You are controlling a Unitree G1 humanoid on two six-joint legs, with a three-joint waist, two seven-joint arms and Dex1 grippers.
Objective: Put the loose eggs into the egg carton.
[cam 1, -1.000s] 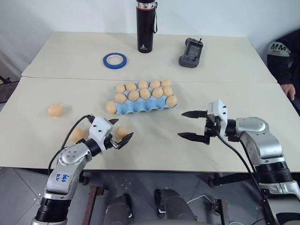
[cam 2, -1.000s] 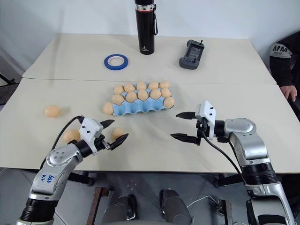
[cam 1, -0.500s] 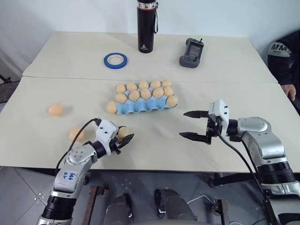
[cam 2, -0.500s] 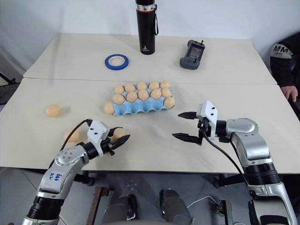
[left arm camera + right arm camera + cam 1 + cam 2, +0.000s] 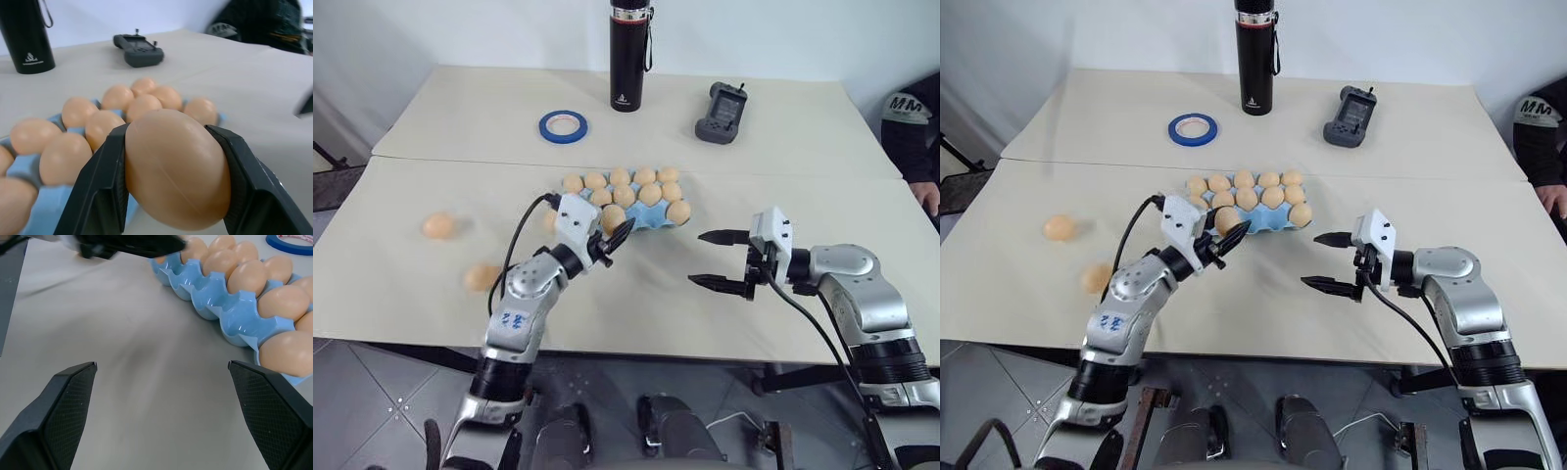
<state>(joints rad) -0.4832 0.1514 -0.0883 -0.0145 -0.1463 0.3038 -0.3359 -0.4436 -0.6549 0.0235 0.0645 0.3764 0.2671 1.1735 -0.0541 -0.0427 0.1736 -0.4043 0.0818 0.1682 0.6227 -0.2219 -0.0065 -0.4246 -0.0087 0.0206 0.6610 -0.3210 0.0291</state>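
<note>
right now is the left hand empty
No, in the left wrist view the left hand is shut on an egg, with a black finger pressed against each side of it.

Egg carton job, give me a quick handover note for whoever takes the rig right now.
Left gripper: shut on a loose egg, at the near edge of the egg carton.
Right gripper: jaws open, empty, right of the carton.
Done: carton's far rows hold eggs.
Left: seat the held egg in a front cup; two eggs lie on the table to the left.
</note>
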